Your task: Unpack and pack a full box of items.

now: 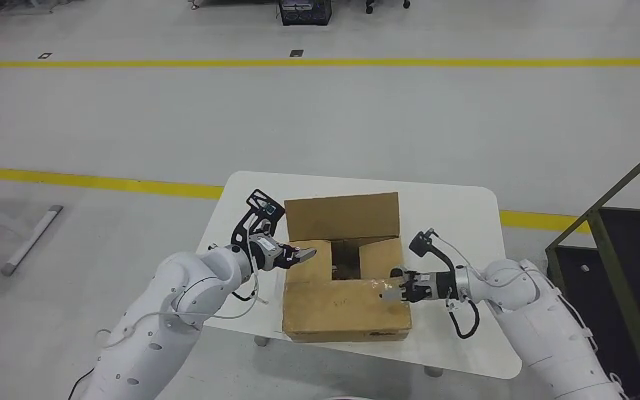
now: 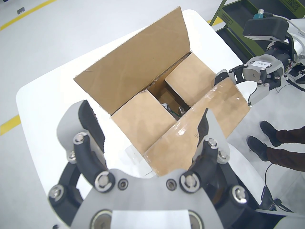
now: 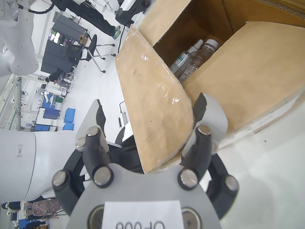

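- Table (image 1: 450, 210): white, and it carries the box (image 1: 300, 328) near its middle, within reach of both arms.
- Box: cardboard and only partly opened. We judge the unpacking step to be at its start.
- Far flap (image 2: 133, 77): stands upright and clear of the opening.
- Side flaps (image 2: 143, 117): lie folded inward, leaving a narrow gap over the contents.
- Near flap (image 3: 152, 91): taped along its edge and raised at a slant. Only the right claw sits at an end, so we cannot count on an even lift without twisting.
- Left claw (image 2: 145, 125): fingers spread wide and hovering above the left side flap, not clamped on it.
- Right claw (image 3: 151, 106): also spread wide, straddling the right end of the near flap.
- Bottles (image 3: 195, 60): lie inside the box, visible through the gap. We cannot tell how many.
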